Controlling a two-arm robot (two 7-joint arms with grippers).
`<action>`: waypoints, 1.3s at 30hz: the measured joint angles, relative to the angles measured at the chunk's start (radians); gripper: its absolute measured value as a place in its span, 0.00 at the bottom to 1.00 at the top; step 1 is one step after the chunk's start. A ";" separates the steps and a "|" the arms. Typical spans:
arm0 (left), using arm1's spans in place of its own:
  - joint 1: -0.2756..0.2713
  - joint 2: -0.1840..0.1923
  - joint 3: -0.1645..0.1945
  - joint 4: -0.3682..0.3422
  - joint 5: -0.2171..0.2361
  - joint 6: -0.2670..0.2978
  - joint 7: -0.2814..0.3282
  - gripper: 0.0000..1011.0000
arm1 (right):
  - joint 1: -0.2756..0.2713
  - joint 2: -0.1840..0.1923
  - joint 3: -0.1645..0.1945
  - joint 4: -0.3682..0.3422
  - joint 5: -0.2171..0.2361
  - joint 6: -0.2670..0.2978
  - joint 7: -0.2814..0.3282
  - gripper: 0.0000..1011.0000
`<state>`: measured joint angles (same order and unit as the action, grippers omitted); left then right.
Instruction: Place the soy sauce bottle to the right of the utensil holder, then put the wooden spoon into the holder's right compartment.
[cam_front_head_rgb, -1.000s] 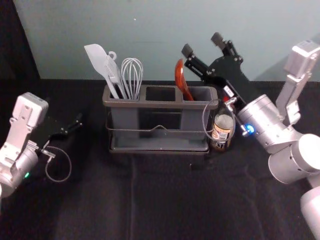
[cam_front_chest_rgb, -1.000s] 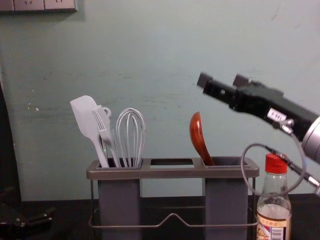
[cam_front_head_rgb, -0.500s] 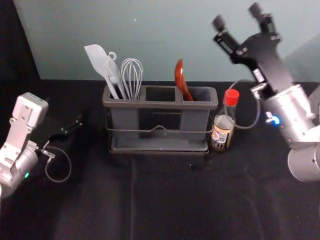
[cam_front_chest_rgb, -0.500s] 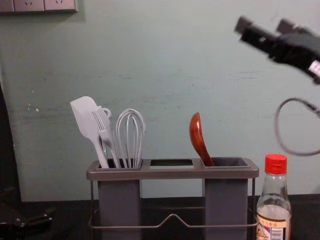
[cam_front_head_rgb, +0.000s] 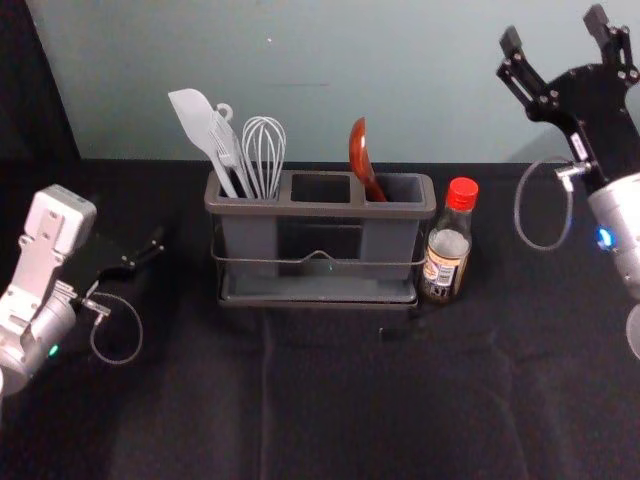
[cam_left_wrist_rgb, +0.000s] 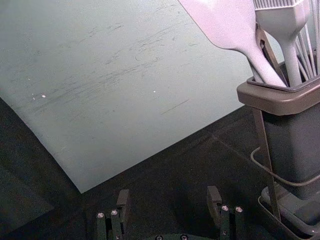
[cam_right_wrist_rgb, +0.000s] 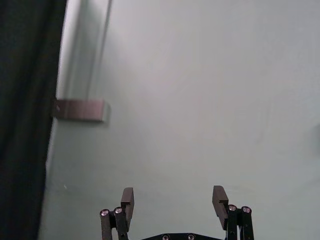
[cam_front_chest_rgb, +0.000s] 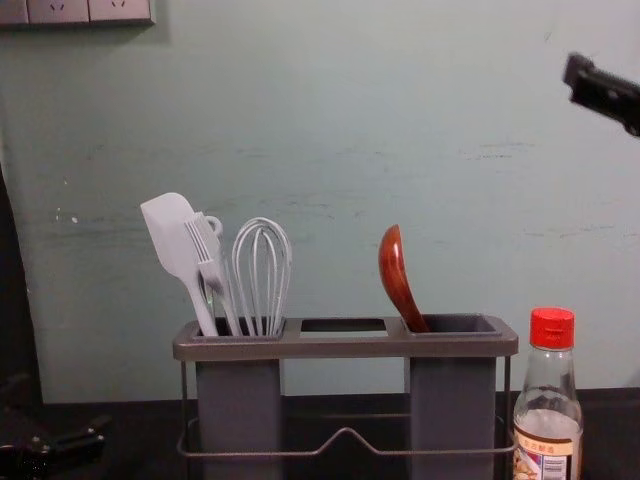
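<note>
Head view: right tool (cam_front_head_rgb: 553, 29) raised upper right, left tool (cam_front_head_rgb: 156, 244) at left, both spread.

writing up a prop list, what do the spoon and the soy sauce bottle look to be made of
The spoon looks like reddish-brown wood with a glossy finish, given its bright highlights. The bottle seems to be clear glass, or perhaps hard plastic, since it is see-through; its smooth red cap is probably plastic.

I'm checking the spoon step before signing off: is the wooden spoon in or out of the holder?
In: the spoon leans within the right compartment, its upper part above the rim.
</note>
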<state>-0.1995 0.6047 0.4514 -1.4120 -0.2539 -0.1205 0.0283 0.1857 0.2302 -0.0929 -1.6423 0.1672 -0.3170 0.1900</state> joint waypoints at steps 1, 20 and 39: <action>0.000 0.000 0.000 0.000 0.000 0.000 0.000 0.99 | -0.001 0.005 0.009 0.007 -0.013 0.010 -0.004 0.99; 0.000 0.000 0.000 0.000 0.000 0.000 0.000 0.99 | -0.065 0.046 0.051 0.113 -0.154 0.160 -0.020 0.99; 0.000 0.000 0.000 0.000 0.000 0.000 0.000 0.99 | -0.081 0.044 0.047 0.138 -0.159 0.204 0.003 0.99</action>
<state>-0.1995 0.6047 0.4514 -1.4120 -0.2539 -0.1205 0.0283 0.1048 0.2742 -0.0459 -1.5045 0.0082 -0.1134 0.1926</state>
